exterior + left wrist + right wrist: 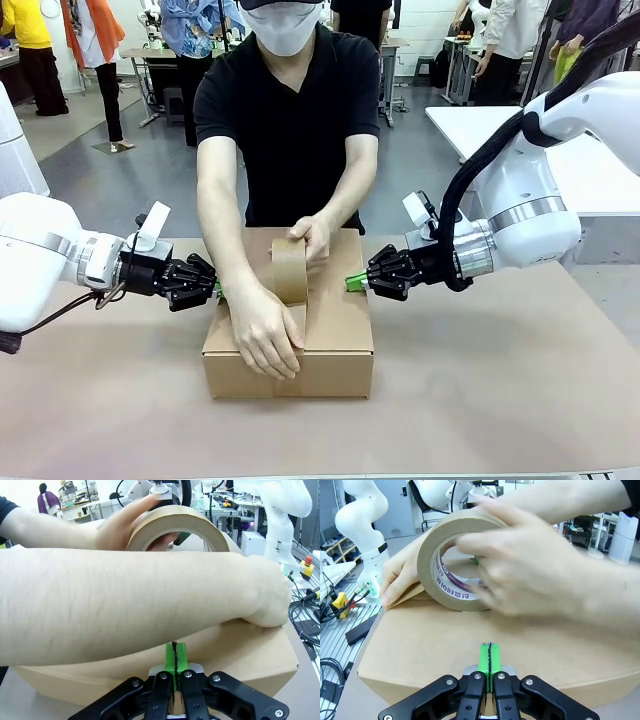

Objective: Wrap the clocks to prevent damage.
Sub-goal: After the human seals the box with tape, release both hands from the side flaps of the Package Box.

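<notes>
Front view: a plain cardboard box point(340, 335) sits mid-bench point(500, 400) with no print on it. Its flaps are closed, so whatever it holds is hidden. A person at 12 o'clock stands a brown tape roll point(289, 268) on edge on the lid, one hand point(315, 238) behind it and the other hand point(265, 335) flat near the box's 6 o'clock edge. The left fingers point(216, 290) are pressed together at the box's 9 o'clock side, and the right fingers point(353, 283) are pressed together at its 3 o'clock side.

Left wrist view: a forearm point(125, 600) hides most of the box point(250, 655). The left fingers point(175, 657) are shut, with their green tips at the box wall. The tape roll point(170, 522) shows at 12 o'clock.

Right wrist view: the tape roll's point(432, 560) core carries purple print, too blurred to read. A motion-blurred hand point(530, 575) covers the roll's 3 o'clock half. The right fingers point(489, 657), pinching nothing, meet the box point(445, 645).
</notes>
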